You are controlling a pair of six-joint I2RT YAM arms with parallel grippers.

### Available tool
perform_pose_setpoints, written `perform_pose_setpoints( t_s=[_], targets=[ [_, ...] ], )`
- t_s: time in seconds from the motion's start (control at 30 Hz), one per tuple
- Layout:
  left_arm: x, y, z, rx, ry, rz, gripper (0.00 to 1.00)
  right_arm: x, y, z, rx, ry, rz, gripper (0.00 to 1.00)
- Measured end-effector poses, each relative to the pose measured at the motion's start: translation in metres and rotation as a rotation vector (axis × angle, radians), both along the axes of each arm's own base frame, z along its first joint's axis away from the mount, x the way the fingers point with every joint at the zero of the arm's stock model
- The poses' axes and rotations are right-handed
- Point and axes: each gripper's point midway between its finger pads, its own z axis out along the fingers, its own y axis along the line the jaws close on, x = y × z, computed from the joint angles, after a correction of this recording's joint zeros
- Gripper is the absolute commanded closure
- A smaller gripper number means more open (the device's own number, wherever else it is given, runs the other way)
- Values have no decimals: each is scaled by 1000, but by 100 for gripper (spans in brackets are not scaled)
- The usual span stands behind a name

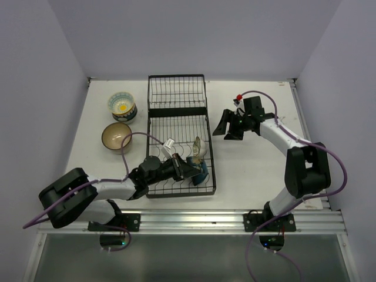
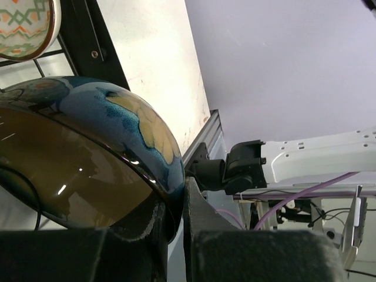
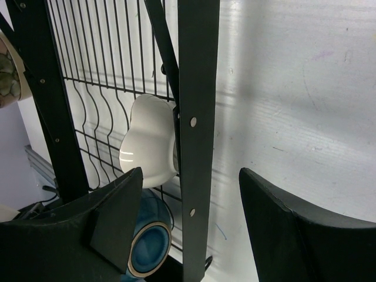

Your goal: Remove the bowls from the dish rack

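1. Two bowls stand on edge in the near section of the dish rack (image 1: 177, 76), a long black wire rack with two sections, low sides and curved wire dividers. It lies in the middle of the white desk (image 1: 258, 170). Its far section holds nothing.
2. Left pincer (image 1: 188, 170): clenched on the rim of the blue bowl (image 1: 201, 171) at the rack's near right corner. The left wrist view shows one finger (image 2: 197, 214) outside the rim and the other inside.
3. Blue bowl, close up (image 2: 106, 129): glossy blue outside with yellow patches, dark brown glaze inside.
4. Pale bowl (image 1: 198, 147): upright just behind the blue one, between the dividers. They are close, and contact between them cannot be told.
5. Right pincer (image 1: 228, 130): released, jaws wide, holding nothing, just outside the rack's right side.
6. Patterned bowl (image 1: 121, 104) and tan bowl (image 1: 116, 136): upright on the desk left of the rack, so about half the job looks done.
7. To do this step well, I would lift the blue bowl straight up until it clears the dividers and the low side wire. Only then swing it left.
8. Glossy glaze held by the rim may slip, so keep the grip firm and move slowly. Avoid knocking the pale bowl.
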Motion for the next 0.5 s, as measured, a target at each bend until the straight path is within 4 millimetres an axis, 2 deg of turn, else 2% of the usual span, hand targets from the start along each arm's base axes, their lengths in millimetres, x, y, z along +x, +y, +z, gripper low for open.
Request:
perform_pose_setpoints(
  t_s=[0.5],
  targets=[
    [6, -11, 11, -74, -53, 47, 100, 0, 0, -1, -2, 1, 3, 30]
  ],
)
